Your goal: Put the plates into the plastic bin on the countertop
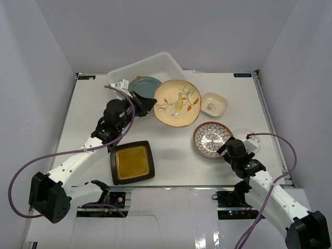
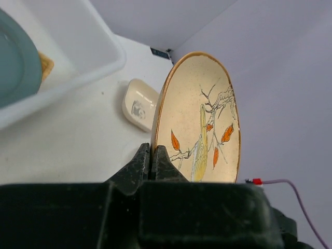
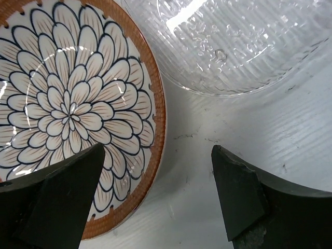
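Counting five plates (image 1: 177,102) outside one plastic bin (image 1: 161,63).

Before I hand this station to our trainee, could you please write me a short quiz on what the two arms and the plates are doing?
1. True or false: the left gripper is shut on the rim of the cream floral plate.
2. Which plate is already in the plastic bin? A) black square plate B) blue-grey plate C) small cream square plate
3. Fill in: the right gripper, at the edge of the brown mandala plate, is ____.
Key: 1 true; 2 B; 3 open.
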